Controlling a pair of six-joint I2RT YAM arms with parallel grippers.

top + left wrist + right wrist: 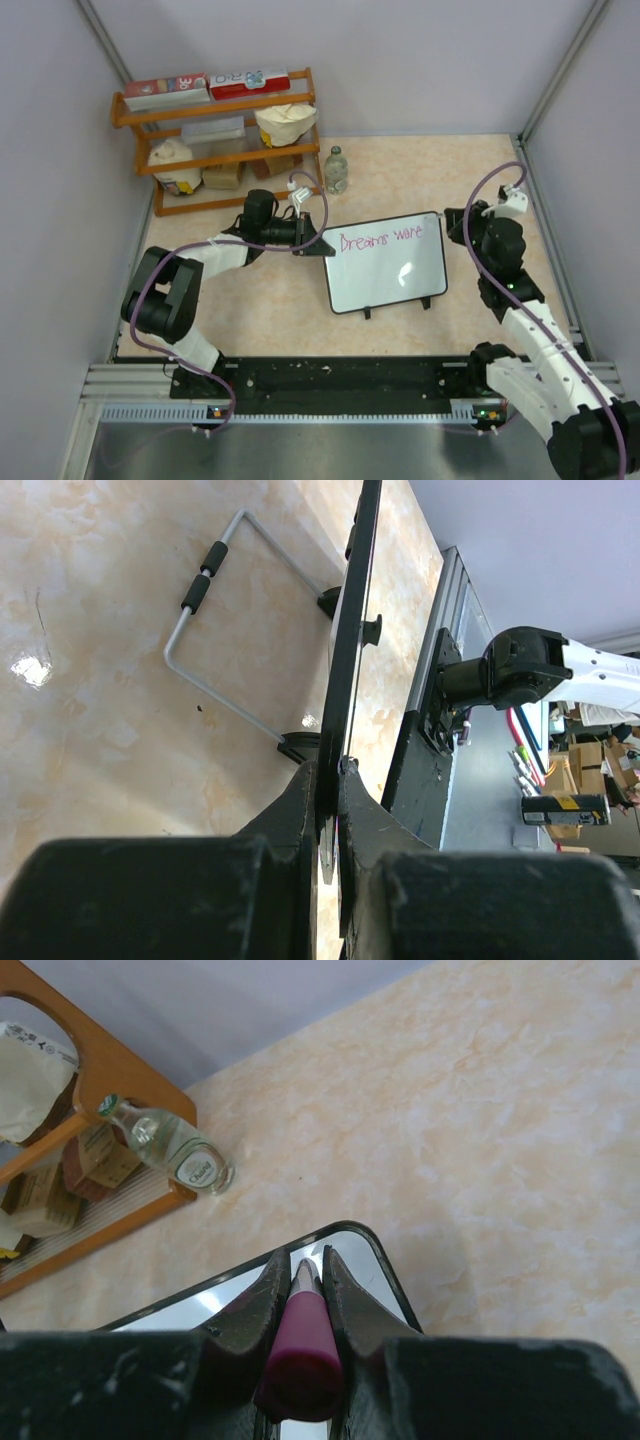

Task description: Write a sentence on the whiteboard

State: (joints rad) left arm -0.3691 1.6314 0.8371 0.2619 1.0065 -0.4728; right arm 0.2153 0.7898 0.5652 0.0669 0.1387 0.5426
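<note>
Writing on a small whiteboard point(385, 262), midway through the first line. Sitting near the middle of the worktop point(430, 170), propped on its wire stand point(196, 592), with a wooden shelf point(220, 120) off at 11 o'clock and a bottle point(336, 170) just beyond at 12 o'clock. Carrying the sentence point(380, 240) in pink along the top edge, reading roughly "Dreams wor", with the rest of the white face bare.

Steadying the board at its 10 o'clock corner with the left jaws, pinched shut on the thin black frame. Holding a pink marker point(300, 1360) in the right jaws, clamped tight around the barrel, tip pointing at the board's 2 o'clock corner, just past the last letters. Leaving tip contact with the surface unclear.

Judging the step as finishing the second word. Probably calling next for short, light strokes toward 3 o'clock in the little room left before the frame, then lifting and shifting toward 9 o'clock, lower down, for a second line. Needing a firm left hold throughout, to stop the propped board sliding or tipping under the pen.
</note>
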